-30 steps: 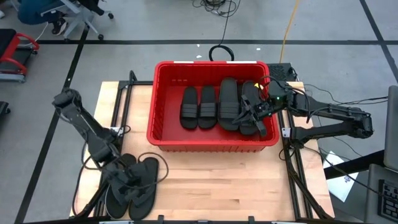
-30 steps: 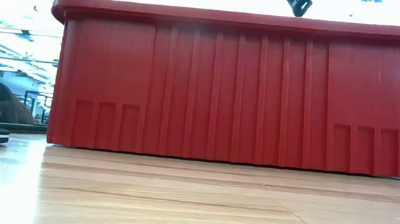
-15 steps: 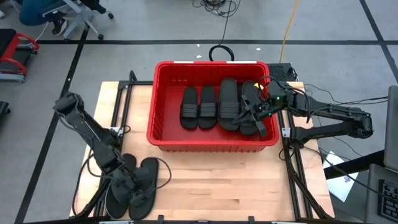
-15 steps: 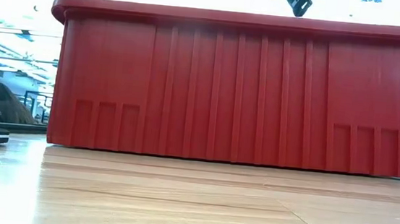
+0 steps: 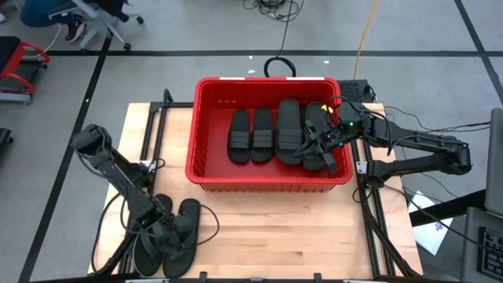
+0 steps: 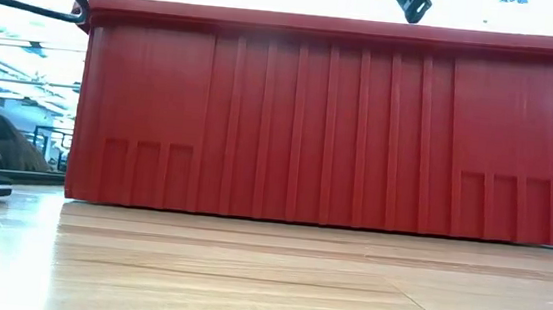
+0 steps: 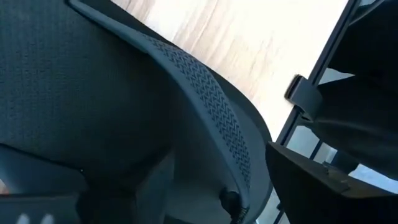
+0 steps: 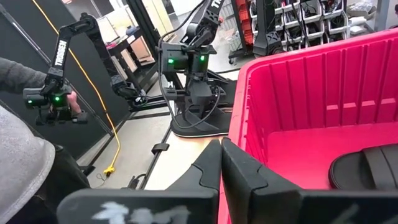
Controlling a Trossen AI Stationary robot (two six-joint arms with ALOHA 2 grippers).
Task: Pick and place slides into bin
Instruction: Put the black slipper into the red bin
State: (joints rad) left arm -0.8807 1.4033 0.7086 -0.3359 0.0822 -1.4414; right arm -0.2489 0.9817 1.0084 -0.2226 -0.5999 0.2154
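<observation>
Two dark thong slides (image 5: 186,228) lie side by side on the wooden table at its near left corner. My left gripper (image 5: 161,229) is low over them, open. In the left wrist view one slide (image 7: 93,87) fills the picture, and its textured strap (image 7: 208,99) runs between the fingers. The red bin (image 5: 267,82) stands at the far middle with several black slides (image 5: 251,135) lying flat inside. My right gripper (image 5: 323,143) hovers shut above the bin's right part, holding nothing, its fingers (image 8: 211,163) together. My left gripper stands open around the strap of one thong slide (image 7: 233,146), coming at it slanting down from the table's left. Whether its fingers touch the slide, I cannot tell.
Bare wood (image 5: 283,228) lies between the bin's near wall (image 6: 329,130) and the table's front edge. Black frame rails (image 5: 369,212) run along both table sides. Beyond the table, the right wrist view shows a person's hand (image 8: 69,102) holding a control arm.
My left arm has sunk and tipped further down toward the thong slides at the near left corner. A cable of that arm has come into the low view's upper left. The slides and the right arm have kept still.
</observation>
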